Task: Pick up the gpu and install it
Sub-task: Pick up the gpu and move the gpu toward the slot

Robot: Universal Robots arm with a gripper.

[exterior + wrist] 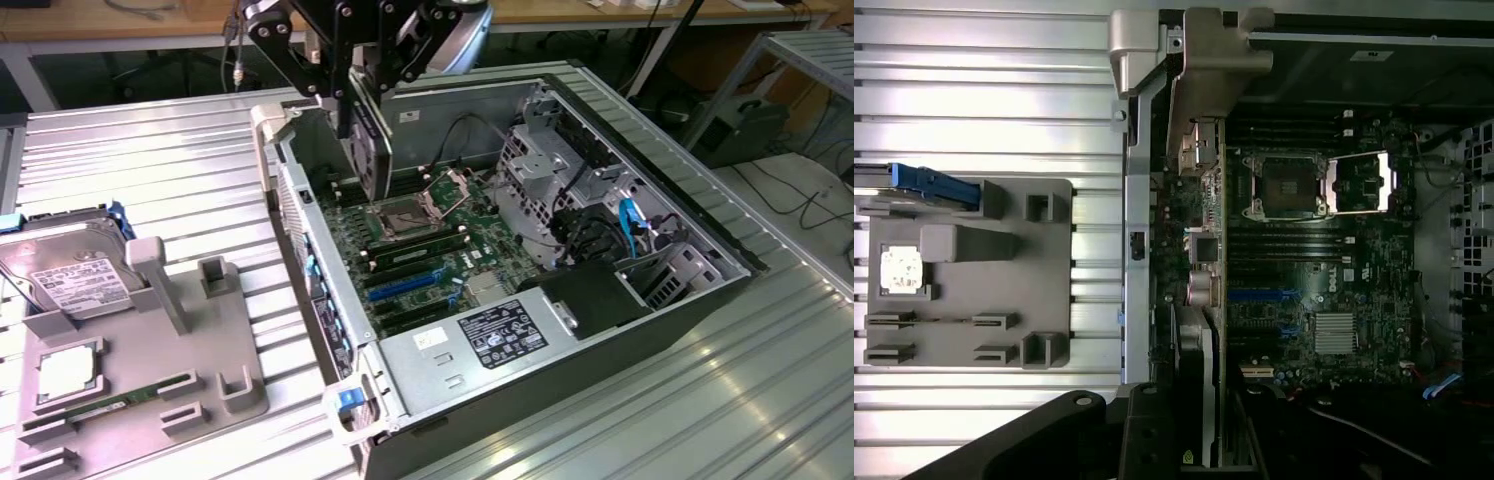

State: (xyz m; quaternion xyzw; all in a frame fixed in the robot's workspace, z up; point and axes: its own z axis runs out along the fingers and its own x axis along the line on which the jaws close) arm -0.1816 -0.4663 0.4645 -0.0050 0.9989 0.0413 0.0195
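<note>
My gripper (pixel 355 88) is shut on the gpu (pixel 368 150), holding it on edge over the far part of the open computer case (pixel 694 230). The dark card hangs down into the case by its rear wall, above the motherboard (pixel 427 250). In the wrist view the gpu (pixel 1199 330) runs edge-on away from the fingers (pixel 1154 430), and its silver end bracket (pixel 1194 60) sits at the case's rim. The blue expansion slots (pixel 1264 297) lie well below the card's lower edge.
A grey fixture tray (pixel 187 360) lies at the exterior view's left, carrying a silver hard drive (pixel 67 275), a processor chip (pixel 64 372) and a green memory stick (pixel 100 410). Inside the case are an open processor socket (pixel 398 222), the power supply (pixel 494 335) and drive cages (pixel 547 170).
</note>
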